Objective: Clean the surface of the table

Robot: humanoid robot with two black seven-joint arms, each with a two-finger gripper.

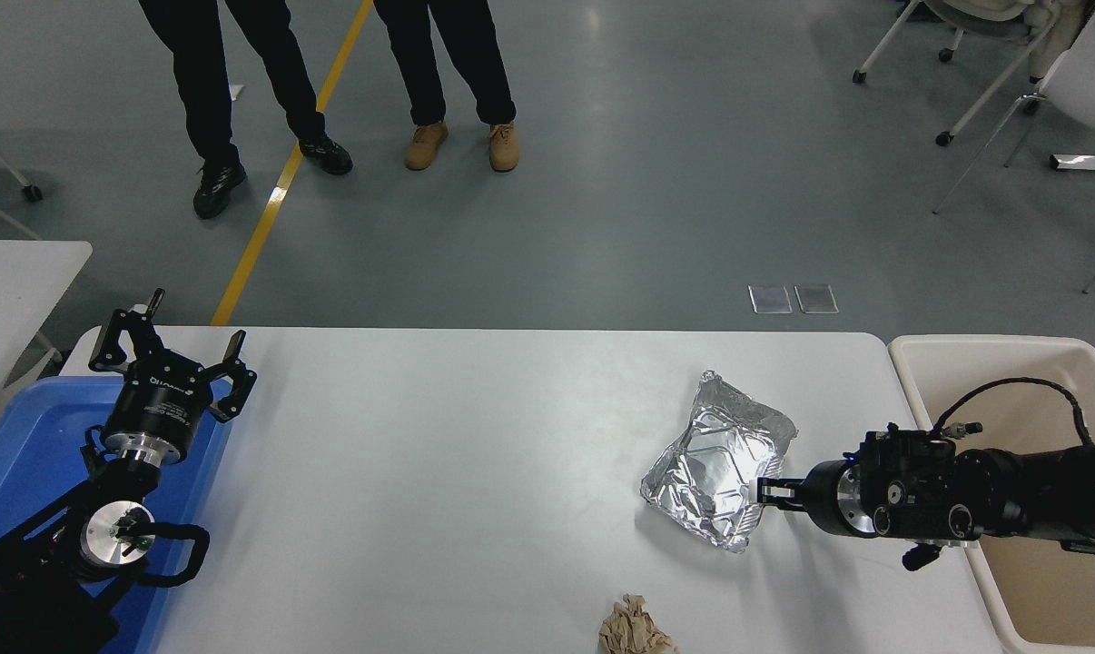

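The table surface [466, 454] is a wide white top with rounded corners. A crumpled silver foil tray [706, 463] lies on its right part. My right gripper [765, 493] reaches in from the right edge, low over the table, and its fingers are pinched on the tray's right rim. A wad of brown paper [634, 627] sits at the table's front edge, partly cut off by the picture. My left gripper [166, 359] stays parked at the lower left with its fingers spread, holding nothing.
A beige bin [920, 350] stands against the table's right end, under my right arm. A blue bin [21, 436] sits under my left arm. Two people's legs [438, 73] stand on the floor beyond the table. A smaller white table [12, 272] shows at far left.
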